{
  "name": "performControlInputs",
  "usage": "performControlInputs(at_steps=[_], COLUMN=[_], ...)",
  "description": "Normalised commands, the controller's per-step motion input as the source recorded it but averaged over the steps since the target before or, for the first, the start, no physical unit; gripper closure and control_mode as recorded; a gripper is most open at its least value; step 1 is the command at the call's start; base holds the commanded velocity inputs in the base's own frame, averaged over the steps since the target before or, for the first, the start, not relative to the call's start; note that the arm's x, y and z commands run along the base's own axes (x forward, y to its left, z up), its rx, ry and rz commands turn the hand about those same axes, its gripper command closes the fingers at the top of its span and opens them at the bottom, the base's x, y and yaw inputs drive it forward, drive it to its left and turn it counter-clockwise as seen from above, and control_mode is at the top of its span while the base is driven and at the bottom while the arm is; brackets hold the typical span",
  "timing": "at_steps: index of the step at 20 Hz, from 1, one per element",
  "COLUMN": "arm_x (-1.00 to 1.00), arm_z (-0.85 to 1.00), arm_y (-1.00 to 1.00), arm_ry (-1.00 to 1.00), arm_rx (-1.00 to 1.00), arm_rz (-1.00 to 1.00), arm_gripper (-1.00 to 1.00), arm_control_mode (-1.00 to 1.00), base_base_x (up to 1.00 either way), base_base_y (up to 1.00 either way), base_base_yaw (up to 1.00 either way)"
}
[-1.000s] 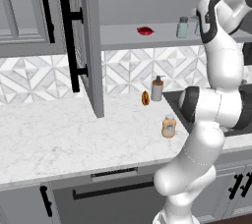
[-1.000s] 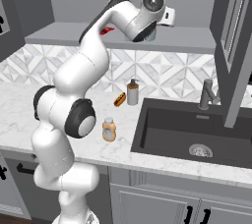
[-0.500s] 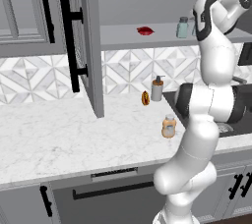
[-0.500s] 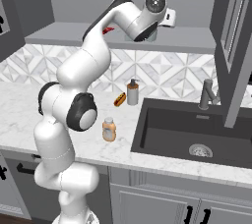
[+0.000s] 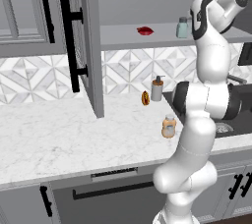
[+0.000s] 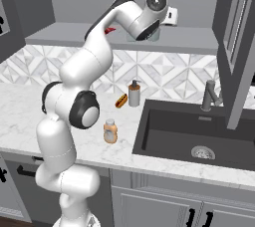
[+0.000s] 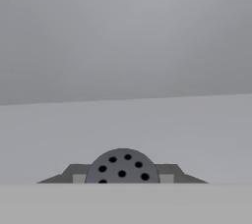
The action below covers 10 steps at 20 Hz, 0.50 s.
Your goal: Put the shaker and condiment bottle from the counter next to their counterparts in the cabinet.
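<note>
Holding the shaker (image 7: 122,166) in a narrowly closed gripper (image 7: 122,179), up at the cabinet shelf (image 5: 123,36), not far from the red item (image 5: 144,30). Could topple or roll off if let go before resting flat, or too near the shelf edge. Could knock the red item with a careless sideways swing. Down on the counter (image 5: 59,139), yet to be fetched: the orange bottle (image 5: 169,126), near the sink (image 6: 199,136), pump dispenser (image 5: 157,89) and small brown item (image 5: 145,98) behind it. Open cabinet door (image 5: 91,46) well to the left, out of the way.
</note>
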Motion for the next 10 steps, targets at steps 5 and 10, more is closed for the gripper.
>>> performControlInputs(at_steps=[5,10], arm_x=[0.09,0.0], arm_z=[-0.2,-0.01], arm_y=[0.0,0.0], arm_ry=[0.0,0.0], arm_rx=[0.0,0.0], arm_rz=[0.0,0.0], arm_gripper=[1.0,1.0], arm_control_mode=[-1.0,-1.0], base_base_x=[0.0,0.0], base_base_y=[0.0,0.0], base_base_yaw=[0.0,0.0])
